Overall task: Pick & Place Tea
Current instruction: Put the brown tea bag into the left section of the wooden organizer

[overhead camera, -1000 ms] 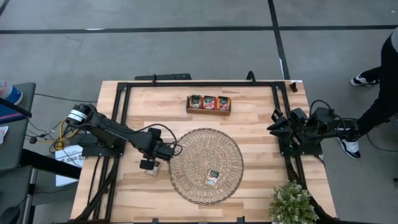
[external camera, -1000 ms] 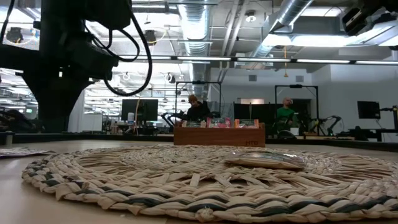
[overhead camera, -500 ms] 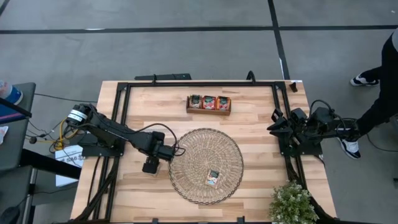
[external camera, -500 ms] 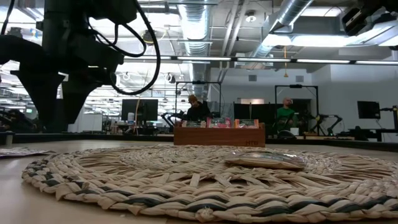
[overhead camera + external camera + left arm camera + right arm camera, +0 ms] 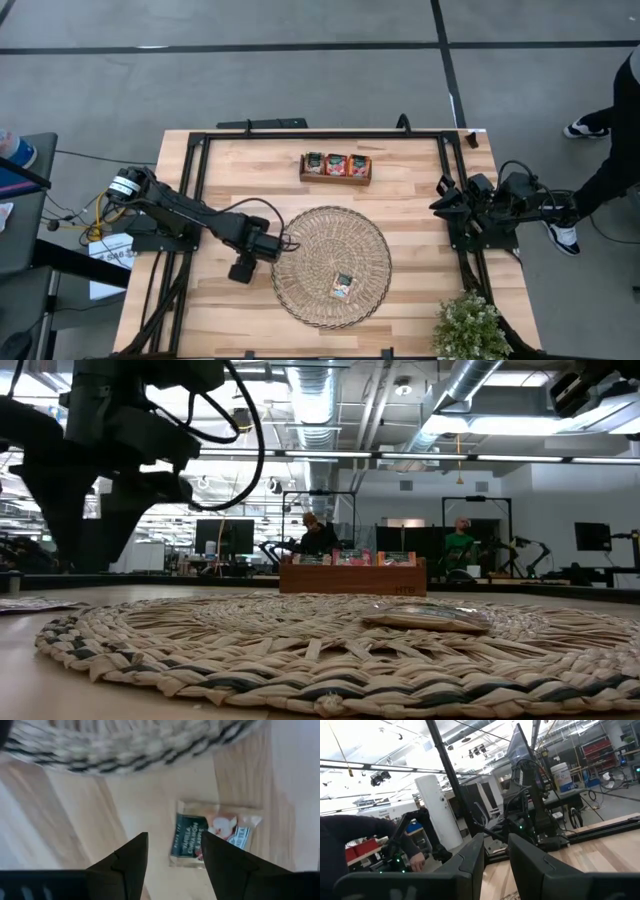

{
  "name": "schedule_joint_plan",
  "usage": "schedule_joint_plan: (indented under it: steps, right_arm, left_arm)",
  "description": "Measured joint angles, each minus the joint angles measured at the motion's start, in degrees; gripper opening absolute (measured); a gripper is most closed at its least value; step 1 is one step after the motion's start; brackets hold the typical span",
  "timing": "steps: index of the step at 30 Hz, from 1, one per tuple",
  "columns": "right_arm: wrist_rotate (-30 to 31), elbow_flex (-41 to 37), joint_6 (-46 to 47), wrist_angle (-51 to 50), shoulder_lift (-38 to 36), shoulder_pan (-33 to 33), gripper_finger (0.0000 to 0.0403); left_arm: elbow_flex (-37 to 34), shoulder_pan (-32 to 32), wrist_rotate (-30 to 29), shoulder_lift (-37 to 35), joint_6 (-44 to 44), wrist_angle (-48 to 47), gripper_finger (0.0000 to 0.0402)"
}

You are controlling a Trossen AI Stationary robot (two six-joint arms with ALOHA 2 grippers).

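One tea sachet [image 5: 212, 835], cream with a dark green band, lies flat on the bare wood just left of the round woven mat [image 5: 332, 265]. My left gripper [image 5: 172, 852] hangs over it, open and pointing down. One finger is beside the sachet's green end and the other is over its middle. In the high view the left gripper [image 5: 243, 270] hides this sachet. Another tea sachet [image 5: 343, 285] lies flat on the mat. Three more stand in the wooden tray [image 5: 335, 167] at the far side. My right gripper [image 5: 445, 195] waits at the table's right edge, slightly open on nothing.
Black frame rails [image 5: 200, 170] run along the table's left, far and right sides. A potted plant [image 5: 470, 325] stands at the near right corner. A person [image 5: 620, 130] stands beyond the right edge. Bare wood lies between mat and tray.
My left gripper has tipped until it points straight down over the sachet beside the mat, shifting slightly toward the table's near edge. In the low view its fingers now stand apart where they formed one dark mass before: it has opened. The right arm has kept still.
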Motion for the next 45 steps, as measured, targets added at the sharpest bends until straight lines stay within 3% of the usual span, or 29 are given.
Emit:
schedule_joint_plan:
  steps: [8, 35, 40, 45]
  right_arm:
    - [0.0, 0.0, 0.0, 0.1, 0.0, 0.0, 0.0082]
    - [1.5, 0.0, 1.0, 0.1, 0.0, 0.0, 0.0082]
    - [1.5, 0.0, 1.0, 0.1, 0.0, 0.0, 0.0082]
    - [1.5, 0.0, 1.0, 0.1, 0.0, 0.0, 0.0082]
  left_arm:
    - [-4.9, -0.8, -0.4, 0.0, -2.1, 0.7, 0.0177]
    - [-7.5, -1.1, 1.2, 3.4, -0.9, 7.3, 0.0176]
    - [-7.6, -1.1, 2.1, 3.5, -2.1, 7.7, 0.0157]
    - [-7.7, -1.0, 2.3, 3.5, -2.3, 7.6, 0.0111]
